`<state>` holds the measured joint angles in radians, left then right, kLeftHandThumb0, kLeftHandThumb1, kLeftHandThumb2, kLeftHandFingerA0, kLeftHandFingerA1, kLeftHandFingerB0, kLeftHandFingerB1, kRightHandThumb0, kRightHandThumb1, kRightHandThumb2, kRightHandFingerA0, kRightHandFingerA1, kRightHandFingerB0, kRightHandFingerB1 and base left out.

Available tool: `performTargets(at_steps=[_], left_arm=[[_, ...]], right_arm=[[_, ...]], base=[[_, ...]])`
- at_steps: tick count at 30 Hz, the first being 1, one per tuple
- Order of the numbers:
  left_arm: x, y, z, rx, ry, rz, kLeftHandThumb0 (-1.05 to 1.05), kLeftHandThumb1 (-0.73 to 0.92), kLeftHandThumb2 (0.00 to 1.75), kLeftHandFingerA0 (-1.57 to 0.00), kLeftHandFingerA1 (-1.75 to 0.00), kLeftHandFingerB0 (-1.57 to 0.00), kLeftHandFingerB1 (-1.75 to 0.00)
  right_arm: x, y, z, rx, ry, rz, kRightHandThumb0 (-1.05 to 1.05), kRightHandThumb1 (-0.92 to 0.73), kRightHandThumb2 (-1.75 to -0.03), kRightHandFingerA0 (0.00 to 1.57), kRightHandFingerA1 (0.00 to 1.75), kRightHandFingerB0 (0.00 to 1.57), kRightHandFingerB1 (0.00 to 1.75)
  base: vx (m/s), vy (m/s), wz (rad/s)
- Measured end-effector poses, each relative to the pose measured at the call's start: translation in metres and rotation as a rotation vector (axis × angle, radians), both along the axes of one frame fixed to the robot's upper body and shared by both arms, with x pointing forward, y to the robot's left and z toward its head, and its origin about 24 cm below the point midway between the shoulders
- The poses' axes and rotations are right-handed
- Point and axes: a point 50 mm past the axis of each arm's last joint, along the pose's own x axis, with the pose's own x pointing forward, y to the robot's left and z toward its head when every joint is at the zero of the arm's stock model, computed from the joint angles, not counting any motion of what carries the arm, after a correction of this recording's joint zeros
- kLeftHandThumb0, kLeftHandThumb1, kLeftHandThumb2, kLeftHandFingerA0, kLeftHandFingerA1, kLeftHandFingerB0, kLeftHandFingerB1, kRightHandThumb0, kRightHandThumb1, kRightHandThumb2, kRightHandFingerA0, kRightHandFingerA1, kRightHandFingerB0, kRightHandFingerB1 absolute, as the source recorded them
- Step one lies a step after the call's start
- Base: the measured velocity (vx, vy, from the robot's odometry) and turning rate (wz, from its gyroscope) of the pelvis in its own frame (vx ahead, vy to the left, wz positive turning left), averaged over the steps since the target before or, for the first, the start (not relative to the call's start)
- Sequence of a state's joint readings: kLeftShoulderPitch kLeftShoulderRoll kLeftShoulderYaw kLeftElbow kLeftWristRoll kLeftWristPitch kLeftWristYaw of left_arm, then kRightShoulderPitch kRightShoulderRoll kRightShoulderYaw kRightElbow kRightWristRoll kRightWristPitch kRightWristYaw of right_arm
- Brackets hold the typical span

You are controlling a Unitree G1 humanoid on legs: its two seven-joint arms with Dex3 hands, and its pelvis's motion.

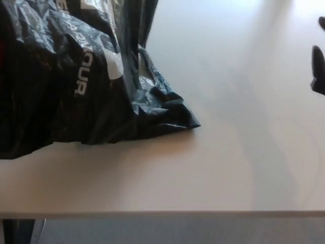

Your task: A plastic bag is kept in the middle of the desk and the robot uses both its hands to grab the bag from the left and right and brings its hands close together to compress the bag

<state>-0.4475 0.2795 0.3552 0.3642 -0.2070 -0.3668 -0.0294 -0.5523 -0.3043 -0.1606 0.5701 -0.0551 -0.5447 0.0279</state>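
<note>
Black bag point(76, 76) crumpled on tabletop point(228, 162), upper left. Right robot hand point(319, 71) at right edge, apart; grip state unclear.

One black plastic bag point(76, 76) on one desk point(228, 168).

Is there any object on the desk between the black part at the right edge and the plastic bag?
Nothing visible. Bare desk lies between the plastic bag and the black part; whether that part is a hand is unclear.
</note>
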Motion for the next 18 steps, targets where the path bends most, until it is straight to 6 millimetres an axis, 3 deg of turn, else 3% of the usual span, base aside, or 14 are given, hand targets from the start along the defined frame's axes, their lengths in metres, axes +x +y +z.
performTargets(at_steps=[3,4,5,6,7,9,10,11,12,13,14,16,17,18], left_arm=[[-0.009,0.000,0.011,0.029,-0.046,-0.003,-0.34,0.59,1.17,0.00,-0.51,0.00,-0.51],[-0.015,-0.001,0.014,0.044,-0.064,-0.006,-0.34,0.59,1.17,0.00,-0.51,0.00,-0.51],[-0.019,-0.002,0.015,0.055,-0.075,-0.008,-0.34,0.59,1.17,0.00,-0.51,0.00,-0.51],[-0.023,-0.003,0.016,0.063,-0.082,-0.010,-0.77,0.92,0.79,-0.16,-0.44,-0.07,-0.32],[-0.029,-0.003,0.017,0.077,-0.093,-0.012,-0.77,0.92,0.79,-0.16,-0.43,-0.07,-0.32],[-0.039,-0.005,0.018,0.098,-0.106,-0.013,-0.79,0.92,0.79,-0.16,-0.43,-0.08,-0.31],[-0.044,-0.006,0.019,0.109,-0.112,-0.015,-0.35,0.56,1.15,0.00,-0.51,0.00,-0.51],[-0.049,-0.006,0.019,0.118,-0.116,-0.016,-0.80,0.91,0.78,-0.14,-0.42,-0.08,-0.29],[-0.053,-0.007,0.019,0.125,-0.118,-0.016,-0.80,0.91,0.78,-0.14,-0.42,-0.08,-0.29],[-0.064,-0.008,0.018,0.142,-0.123,-0.015,-0.34,0.57,1.15,0.00,-0.50,0.00,-0.50],[-0.070,-0.009,0.018,0.152,-0.126,-0.016,-0.75,0.91,0.77,-0.18,-0.38,-0.10,-0.26],[-0.088,-0.011,0.014,0.168,-0.120,-0.019,-0.74,0.92,0.77,-0.19,-0.37,-0.11,-0.26],[-0.094,-0.013,0.011,0.171,-0.111,-0.020,-0.75,0.92,0.75,-0.19,-0.36,-0.12,-0.26],[-0.100,-0.014,0.009,0.173,-0.105,-0.022,-0.76,0.92,0.74,-0.20,-0.34,-0.12,-0.27]], right_arm=[[-0.011,-0.003,0.010,-0.019,-0.052,0.001,-0.35,-0.58,-1.11,0.02,0.52,0.00,0.49],[-0.017,-0.003,0.013,-0.025,-0.074,0.006,-0.35,-0.58,-1.11,0.02,0.52,0.00,0.49],[-0.022,-0.003,0.015,-0.029,-0.089,0.009,-0.65,-0.84,-0.66,0.09,0.37,0.15,0.31],[-0.026,-0.003,0.015,-0.032,-0.099,0.010,-0.35,-0.57,-1.12,0.01,0.51,0.00,0.49],[-0.033,-0.004,0.017,-0.037,-0.114,0.011,-0.70,-0.63,-1.00,0.05,0.47,0.05,0.42],[-0.043,-0.005,0.018,-0.047,-0.131,0.009,-0.83,-0.68,-1.00,0.03,0.43,0.07,0.38],[-0.049,-0.005,0.018,-0.051,-0.139,0.006,-0.80,-0.67,-1.01,0.01,0.42,0.09,0.37],[-0.054,-0.006,0.017,-0.056,-0.142,0.004,-0.73,-0.67,-1.02,0.02,0.45,0.01,0.37],[-0.058,-0.007,0.017,-0.059,-0.145,0.001,-0.73,-0.67,-1.02,0.02,0.45,0.01,0.37],[-0.070,-0.008,0.016,-0.067,-0.151,-0.002,-0.69,-0.64,-1.01,0.01,0.42,0.01,0.34],[-0.077,-0.009,0.014,-0.071,-0.153,-0.004,-0.68,-0.62,-0.98,0.00,0.42,0.00,0.36],[-0.096,-0.012,0.008,-0.079,-0.141,-0.011,-0.63,-0.60,-0.97,0.01,0.45,0.00,0.38],[-0.103,-0.014,0.005,-0.081,-0.131,-0.014,-0.60,-0.83,-0.67,0.12,0.35,0.09,0.27],[-0.110,-0.015,0.002,-0.083,-0.121,-0.016,-0.34,-0.61,-1.13,0.00,0.50,0.00,0.49]], base=[[0.00,0.000,0.00],[0.00,0.000,0.00],[0.00,0.000,0.00],[0.00,0.000,0.00],[0.00,0.000,0.00],[0.00,0.000,0.00],[0.00,0.000,0.00],[0.00,0.000,0.00],[0.00,0.000,0.00],[0.00,0.000,0.00],[0.00,0.000,0.00],[0.00,0.000,0.00],[0.00,0.000,0.00],[0.00,0.000,0.00]])
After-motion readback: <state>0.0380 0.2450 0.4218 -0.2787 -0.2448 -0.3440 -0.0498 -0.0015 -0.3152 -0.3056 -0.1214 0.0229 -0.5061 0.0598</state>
